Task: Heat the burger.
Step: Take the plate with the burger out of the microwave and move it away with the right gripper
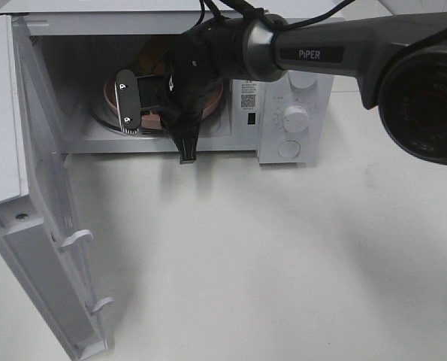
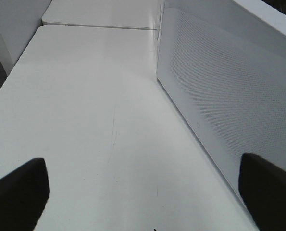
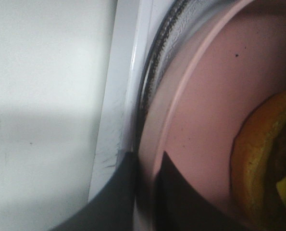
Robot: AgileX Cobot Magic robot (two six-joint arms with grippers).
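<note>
Fingers: right fingers [image 3: 181, 207] pinch pink plate [image 3: 200, 96] rim | left fingers [image 2: 18, 192] spread wide, empty, over table [image 2: 85, 106]

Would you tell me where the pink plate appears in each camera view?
Exterior high: pink plate inside the microwave, mostly behind the right arm.
Left wrist: not in it.
Right wrist: fills most of the picture, burger on it.
Shared landmark: glass turntable beneath it, in both.

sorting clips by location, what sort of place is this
Most likely a robotics lab bench set up like a kitchen, not a real one: a white microwave with its door open stands on a white table, a pink plate with a burger sits inside, and a robot arm reaches in.
</note>
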